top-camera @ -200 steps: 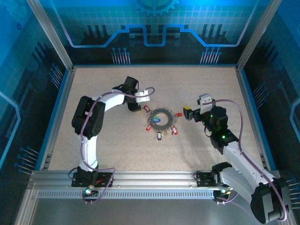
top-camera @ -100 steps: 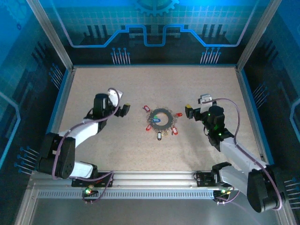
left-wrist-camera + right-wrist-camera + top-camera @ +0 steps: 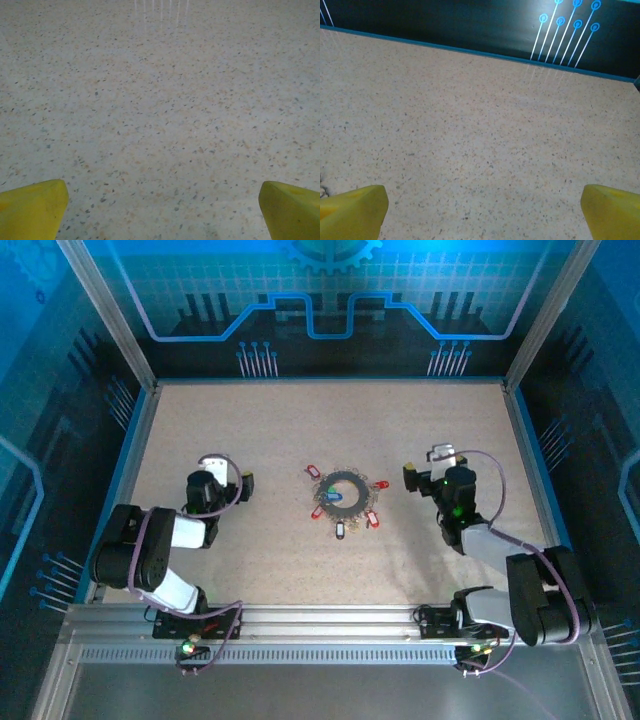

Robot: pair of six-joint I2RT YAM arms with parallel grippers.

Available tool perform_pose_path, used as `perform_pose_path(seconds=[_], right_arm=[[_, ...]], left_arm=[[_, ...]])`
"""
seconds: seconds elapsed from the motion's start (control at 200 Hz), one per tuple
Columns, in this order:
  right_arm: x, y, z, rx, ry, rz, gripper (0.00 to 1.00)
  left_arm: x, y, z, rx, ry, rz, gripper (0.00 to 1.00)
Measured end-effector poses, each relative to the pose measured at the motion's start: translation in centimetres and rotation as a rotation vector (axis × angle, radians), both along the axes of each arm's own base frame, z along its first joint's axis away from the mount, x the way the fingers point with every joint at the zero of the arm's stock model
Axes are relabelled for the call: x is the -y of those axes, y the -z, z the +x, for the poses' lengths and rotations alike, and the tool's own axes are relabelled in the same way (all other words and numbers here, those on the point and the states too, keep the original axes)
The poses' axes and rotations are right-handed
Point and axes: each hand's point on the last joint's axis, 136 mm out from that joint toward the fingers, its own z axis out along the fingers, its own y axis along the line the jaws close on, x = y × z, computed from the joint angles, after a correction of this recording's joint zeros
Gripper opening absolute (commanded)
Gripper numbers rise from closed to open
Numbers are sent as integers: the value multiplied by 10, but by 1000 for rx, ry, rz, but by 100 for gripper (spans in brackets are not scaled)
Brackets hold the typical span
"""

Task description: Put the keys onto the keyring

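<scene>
Left claw [image 3: 244,481]: fingers spread wide, empty, over bare tabletop [image 3: 260,420], well apart from the work. Keyring [image 3: 353,480]: flat at mid-tabletop; judged stiff and light, its bumpy rim offering grip, best taken at the outer edge. Keys [image 3: 372,519]: tiny, tagged, scattered round the rim; whether threaded, cannot tell; judged light, thin, slippery, so pinch the plastic tag. Right claw [image 3: 410,476]: wide open, empty, near the keyring.

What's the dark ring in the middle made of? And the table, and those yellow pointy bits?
The keyring looks like dark grey metal, bumpy like chain; too small to be sure. The table seems speckled laminate or stone, matt beige with dark flecks. The yellow fingers look like smooth, dull plastic.
</scene>
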Motion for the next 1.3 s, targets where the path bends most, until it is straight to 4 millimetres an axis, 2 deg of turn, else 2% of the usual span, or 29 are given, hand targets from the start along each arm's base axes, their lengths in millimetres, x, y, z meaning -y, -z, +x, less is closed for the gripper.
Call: perform_pose_path(seconds=[0.115, 0.28, 0.325, 0.41, 0.52, 1.301], right_arm=[[2, 21, 2, -37, 2, -11, 100], [3, 55, 10, -106, -4, -17, 100], [7, 55, 13, -118, 1, -5, 100], [17, 43, 23, -91, 20, 20, 100], [15, 36, 29, -74, 8, 37, 100], [8, 41, 26, -98, -31, 52, 100]], left_arm=[[0, -10, 5, 40, -5, -8, 99], [-2, -12, 6, 47, -20, -16, 99], [-4, -12, 6, 47, -31, -19, 99], [-7, -16, 10, 56, -49, -15, 99], [-8, -21, 14, 69, -59, -13, 99], [-7, -21, 14, 69, -58, -10, 99]])
